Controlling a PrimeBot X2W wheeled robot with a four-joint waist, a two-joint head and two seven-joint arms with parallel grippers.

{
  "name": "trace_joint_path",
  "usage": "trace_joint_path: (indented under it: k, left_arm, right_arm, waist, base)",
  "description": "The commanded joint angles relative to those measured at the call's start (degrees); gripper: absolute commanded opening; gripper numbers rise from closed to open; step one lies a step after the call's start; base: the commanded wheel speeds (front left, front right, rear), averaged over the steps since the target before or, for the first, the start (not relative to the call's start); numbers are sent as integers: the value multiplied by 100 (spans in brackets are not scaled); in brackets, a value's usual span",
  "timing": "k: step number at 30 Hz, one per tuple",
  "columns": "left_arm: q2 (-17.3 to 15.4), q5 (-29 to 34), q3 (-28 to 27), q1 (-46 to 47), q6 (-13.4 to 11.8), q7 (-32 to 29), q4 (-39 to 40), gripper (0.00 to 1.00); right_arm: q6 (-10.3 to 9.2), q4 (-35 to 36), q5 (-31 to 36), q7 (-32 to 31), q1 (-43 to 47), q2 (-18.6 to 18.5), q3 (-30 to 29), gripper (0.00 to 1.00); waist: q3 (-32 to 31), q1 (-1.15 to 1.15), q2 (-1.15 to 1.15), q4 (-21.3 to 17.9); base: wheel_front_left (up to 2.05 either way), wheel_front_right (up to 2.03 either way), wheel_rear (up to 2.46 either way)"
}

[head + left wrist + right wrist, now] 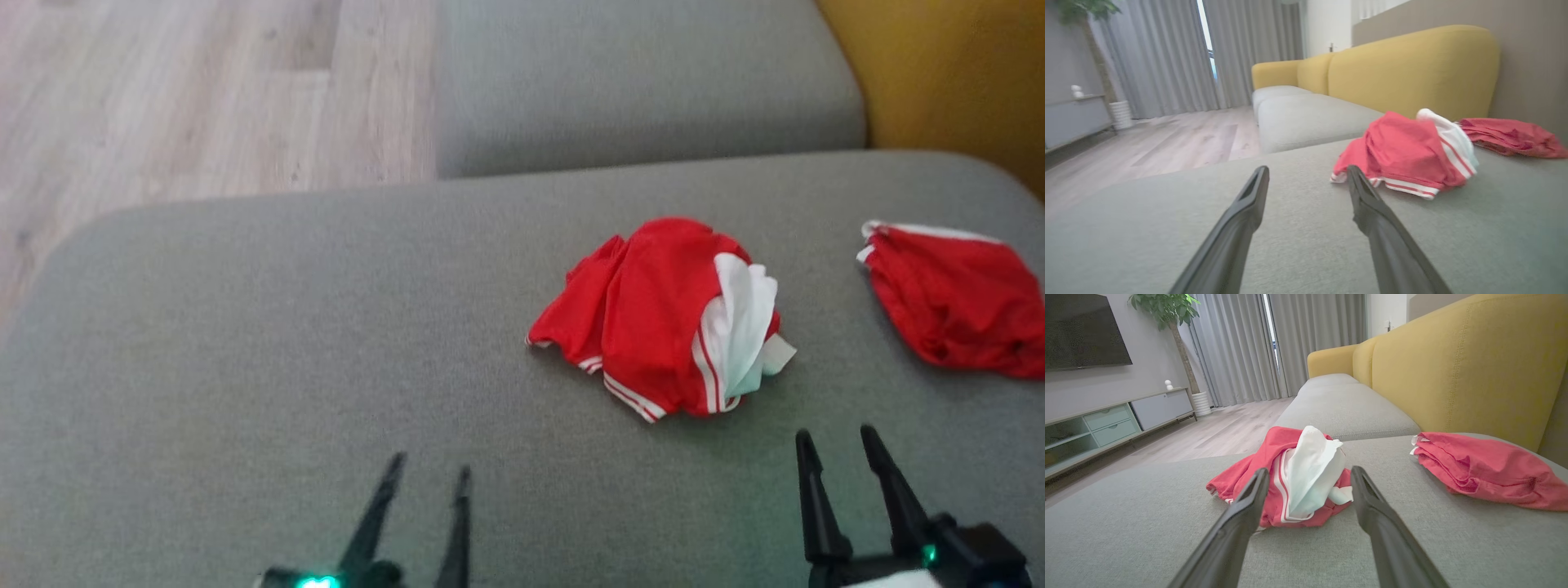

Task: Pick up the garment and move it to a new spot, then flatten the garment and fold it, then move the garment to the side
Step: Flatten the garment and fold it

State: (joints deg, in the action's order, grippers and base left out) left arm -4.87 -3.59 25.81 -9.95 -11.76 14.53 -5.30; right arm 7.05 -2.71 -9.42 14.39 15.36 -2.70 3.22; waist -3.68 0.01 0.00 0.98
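The garment is a crumpled red piece with white stripes and a white inner part, heaped on the grey sofa seat. From the left wrist it appears as a red heap up and to the right; from the right wrist the garment lies straight ahead. My left gripper hovers open over bare cushion, well to the left of the heap, with nothing between its fingers. My right gripper is open too, just short of the heap's near right edge and not touching it.
A second red garment lies folded at the seat's right side. The yellow backrest rises behind it. Another grey seat cushion adjoins at the back, and wooden floor lies beyond the seat's left edge.
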Motion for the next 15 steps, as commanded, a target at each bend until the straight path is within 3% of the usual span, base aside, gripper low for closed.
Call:
trace_joint_path:
  k: [1,15]
  left_arm:
    - [105,54,15,507,168,47,-63,100]
    - [194,318,1276,2852,1212,30,-2245,100]
  right_arm:
    - [44,197,6,61,-384,-120,138,100]
    - [44,209,-112,61,-1429,-322,218,100]
  waist:
    - [295,-1,0,-44]
    - [1645,-1,0,-715]
  base:
    - [0,0,0]
    - [0,0,0]
